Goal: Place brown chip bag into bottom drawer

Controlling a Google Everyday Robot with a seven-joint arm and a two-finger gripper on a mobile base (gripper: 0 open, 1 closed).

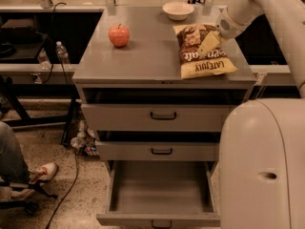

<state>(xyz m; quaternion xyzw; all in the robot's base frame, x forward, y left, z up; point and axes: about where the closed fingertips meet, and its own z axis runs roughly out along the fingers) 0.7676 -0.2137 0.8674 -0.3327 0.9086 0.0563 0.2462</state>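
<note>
The brown chip bag lies flat on the right side of the grey cabinet's top, its yellow band toward the front edge. My gripper reaches in from the upper right and sits over the middle of the bag, at or just above its surface. The bottom drawer is pulled fully out below and nothing is in it; its small dark handle shows at the front. The two upper drawers are only slightly out.
A red apple stands on the cabinet top at the left and a white bowl at the back. My white base fills the lower right. A person's leg and shoe, cables and a bottle are on the floor at the left.
</note>
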